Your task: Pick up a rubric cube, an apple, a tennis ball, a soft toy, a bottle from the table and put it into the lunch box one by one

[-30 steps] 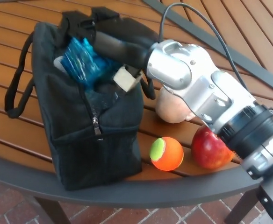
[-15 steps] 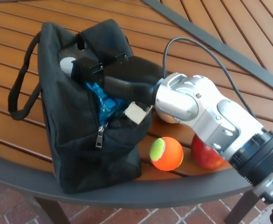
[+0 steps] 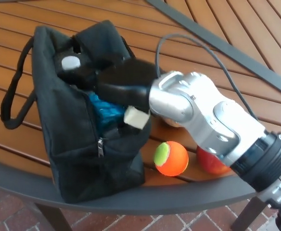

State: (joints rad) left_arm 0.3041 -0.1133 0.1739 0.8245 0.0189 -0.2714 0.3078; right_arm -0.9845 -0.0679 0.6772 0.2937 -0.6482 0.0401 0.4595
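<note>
Change: right hand has pushed further left over the bag's mouth since half a second ago; bag has shifted a little left on the table, and the zip pull hangs lower.
Right hand: black, blurred, lying across the open top of the bag; fingers cannot be told apart, but the hand is open.
Bottle: blue bottle sits inside the bag, directly beneath the hand; only a patch of crinkled blue shows between hand and bag wall. White cap shows at the bag's far-left inner corner, just left of the hand.
Tag: pale square tag hangs under the wrist, against the bag's right rim.
Ball: orange and green ball on the table near its front edge, just right of the bag, below the forearm.
Apple: red apple right of the ball, mostly covered by the silver arm; only its lower left shows.
Toy: pale toy behind the ball, a sliver visible under the wrist joint.
Left hand: out of frame.
Cube: not made out.
</note>
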